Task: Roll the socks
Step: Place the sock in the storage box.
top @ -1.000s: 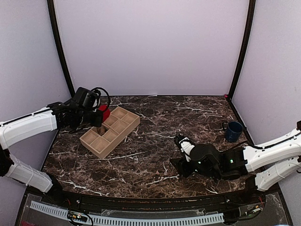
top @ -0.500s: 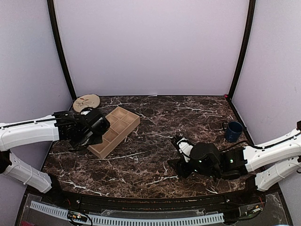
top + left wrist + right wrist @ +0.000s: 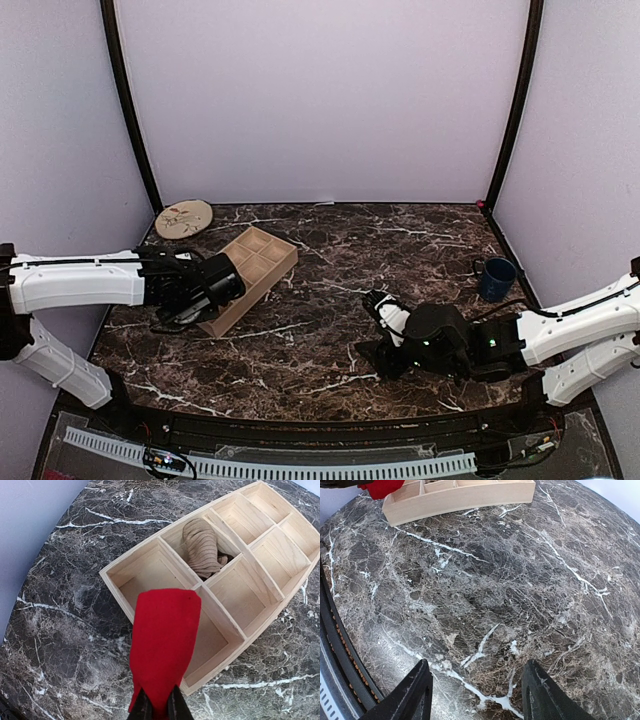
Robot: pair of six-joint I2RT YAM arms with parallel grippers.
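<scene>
In the left wrist view my left gripper is shut on the red sock, which hangs over the near corner of the wooden compartment tray. The tan-brown sock sits rolled in one of the tray's middle compartments. In the top view the left gripper is over the tray's near-left end; the red sock is hidden there under the arm. The red sock's tip shows at the top left of the right wrist view. My right gripper is open and empty just above the bare marble, also seen in the top view.
A blue mug stands at the right edge of the table. A round tan plate lies at the back left corner. Dark marble table with white walls on three sides.
My left arm has drawn back toward the near side with the red sock, from the tray's far-left side to over its near-left end, uncovering the round plate. The right arm has barely moved.
</scene>
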